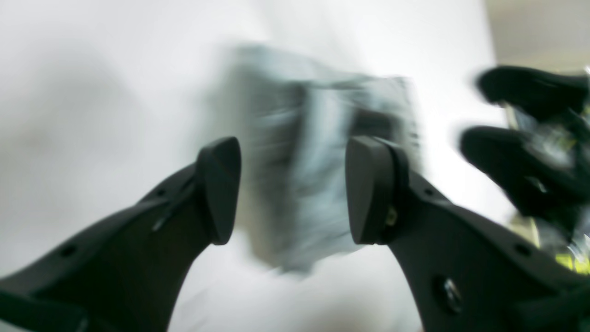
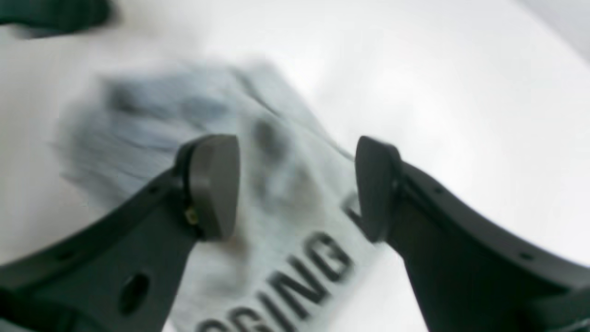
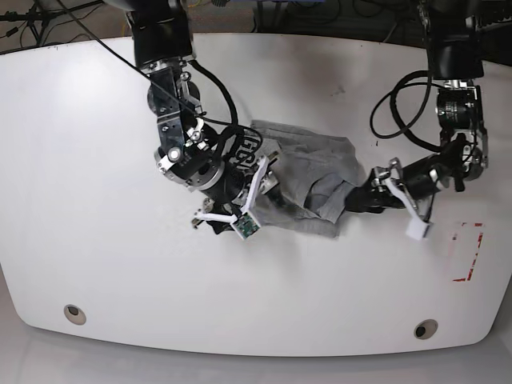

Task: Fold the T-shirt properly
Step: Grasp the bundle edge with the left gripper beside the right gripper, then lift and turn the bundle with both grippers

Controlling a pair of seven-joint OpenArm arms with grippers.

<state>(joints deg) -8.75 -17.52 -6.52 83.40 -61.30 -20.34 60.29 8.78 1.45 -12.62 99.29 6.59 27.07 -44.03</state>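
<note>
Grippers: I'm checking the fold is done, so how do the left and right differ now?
The right gripper hangs over the T-shirt's lettered end; the left gripper sits off its plain end. In the base view the right overlaps the cloth and the left only meets its edge. Both are open and hold nothing.

White table [image 3: 336,288], rounded corners, fills the base view. Two round holes along the near edge: left hole [image 3: 74,314], right hole [image 3: 426,329]. Red corner marks [image 3: 470,252] on the near right; black cables [image 3: 36,20] lie beyond the far edge.
</note>
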